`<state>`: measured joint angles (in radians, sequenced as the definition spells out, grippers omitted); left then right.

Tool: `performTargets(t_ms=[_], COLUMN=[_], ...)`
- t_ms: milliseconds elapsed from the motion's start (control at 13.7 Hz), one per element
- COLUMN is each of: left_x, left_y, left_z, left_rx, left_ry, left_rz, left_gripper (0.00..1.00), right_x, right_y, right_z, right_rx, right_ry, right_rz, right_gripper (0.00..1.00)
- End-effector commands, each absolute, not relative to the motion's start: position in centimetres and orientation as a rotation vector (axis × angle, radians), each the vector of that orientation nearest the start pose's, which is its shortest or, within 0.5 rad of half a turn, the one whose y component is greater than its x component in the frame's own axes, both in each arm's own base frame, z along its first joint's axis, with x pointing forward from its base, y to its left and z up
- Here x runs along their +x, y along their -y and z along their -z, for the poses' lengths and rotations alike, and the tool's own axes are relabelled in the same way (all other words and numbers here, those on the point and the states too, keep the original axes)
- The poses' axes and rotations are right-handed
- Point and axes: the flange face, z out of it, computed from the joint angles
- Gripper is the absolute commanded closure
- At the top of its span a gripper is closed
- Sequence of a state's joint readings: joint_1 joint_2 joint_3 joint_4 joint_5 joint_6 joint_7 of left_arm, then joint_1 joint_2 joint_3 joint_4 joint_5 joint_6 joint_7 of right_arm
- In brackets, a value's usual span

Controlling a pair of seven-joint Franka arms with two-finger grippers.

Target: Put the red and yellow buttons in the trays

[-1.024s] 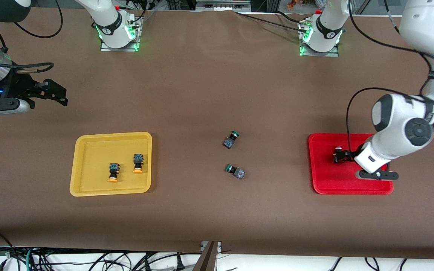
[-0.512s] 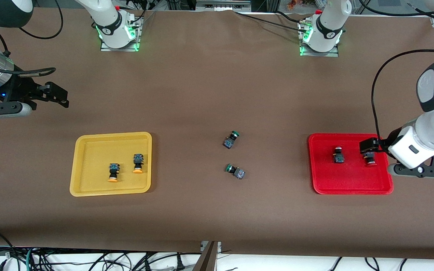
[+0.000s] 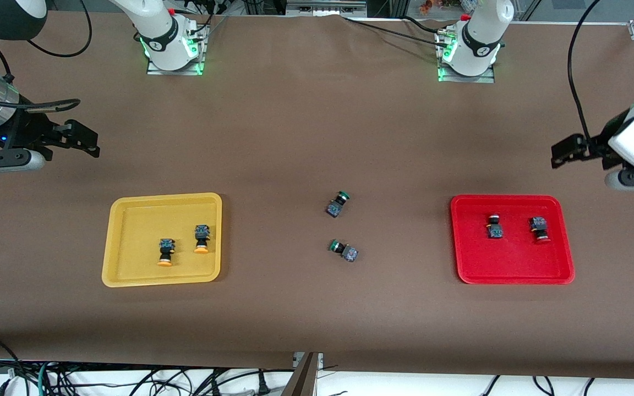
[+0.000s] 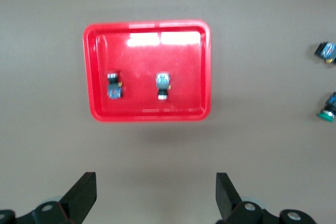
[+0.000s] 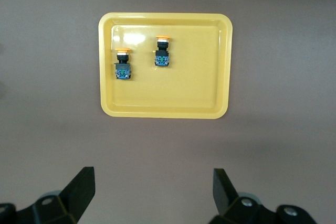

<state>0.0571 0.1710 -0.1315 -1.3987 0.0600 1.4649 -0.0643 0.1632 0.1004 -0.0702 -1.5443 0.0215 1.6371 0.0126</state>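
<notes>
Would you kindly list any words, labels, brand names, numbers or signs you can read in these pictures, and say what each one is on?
No text can be read anywhere.
Right arm's base: a small round dark mark, too small to read.
Left arm's base: a like mark, too small to read.
Red tray, yellow tray and the buttons: no lettering shows.

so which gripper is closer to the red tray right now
Left. The left gripper hovers open just past the red tray; the right gripper waits open near the yellow tray.
</notes>
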Motion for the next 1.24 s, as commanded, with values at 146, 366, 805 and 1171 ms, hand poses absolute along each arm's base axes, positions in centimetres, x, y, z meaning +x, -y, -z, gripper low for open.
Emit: performTargets(t_ms=[146, 366, 805, 1171], left_x=[55.3, 56.8, 59.2, 59.4], left_y=[3.0, 2.8, 2.8, 2.6], left_z=[-58.4, -58.2, -58.9, -58.5], left_rx=[-3.155, -3.155, -3.16, -3.159], left_ry=[0.032, 0.04, 0.039, 0.044], left_rz=[-0.272, -0.252, -0.209, -0.221], left_gripper=[0.0, 0.0, 0.0, 0.0], right_x=[58.7, 58.8, 58.7, 58.7], right_y=[-5.8, -5.6, -5.9, -5.9], right_z=[-59.0, -59.1, -59.1, -59.2], right_rx=[-3.132, -3.13, -3.128, -3.128], right_ry=[0.098, 0.095, 0.1, 0.1], right_rz=[-0.025, -0.018, -0.018, -0.013], right_gripper=[0.0, 0.01, 0.01, 0.0])
